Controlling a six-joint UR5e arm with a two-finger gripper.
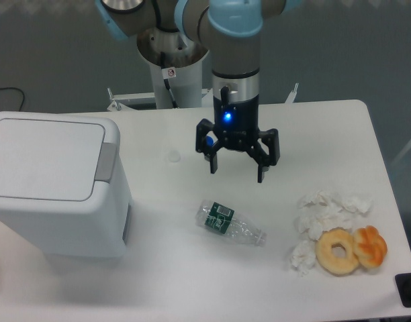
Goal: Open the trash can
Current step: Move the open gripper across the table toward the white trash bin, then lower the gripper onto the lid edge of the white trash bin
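Observation:
The trash can (54, 184) is a large white boxy bin at the left of the table, its flat white lid lying shut, with a grey push tab (107, 162) on its right edge. My gripper (237, 170) hangs above the middle of the table, well to the right of the bin and apart from it. Its two fingers are spread wide and hold nothing.
A crushed clear plastic bottle (230, 224) with a green label lies just below the gripper. Crumpled white tissues (326, 213), a doughnut (338, 251) and an orange pastry (370, 247) lie at the right front. The robot's base (172, 74) stands behind the table.

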